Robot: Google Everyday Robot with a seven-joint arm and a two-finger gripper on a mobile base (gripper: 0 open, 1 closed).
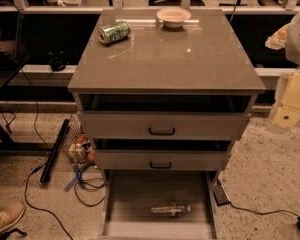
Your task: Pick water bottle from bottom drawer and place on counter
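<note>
The water bottle (170,210) lies on its side on the grey floor of the open bottom drawer (135,194), near its front. The counter (165,59) is the glossy grey-brown top of the cabinet. It carries a green-and-silver can (114,32) lying at the back left and a pale bowl (173,17) at the back middle. My gripper (286,118) hangs at the right edge of the view, beside the cabinet higher than the counter top, far above and to the right of the bottle. It holds nothing that I can see.
Two upper drawers with black handles (161,131) stand slightly pulled out above the bottom drawer. Cables, a black bar (55,151) and small items (80,149) lie on the floor to the left. A shoe (5,218) is at the bottom left. A small black box (221,194) sits to the right of the drawer.
</note>
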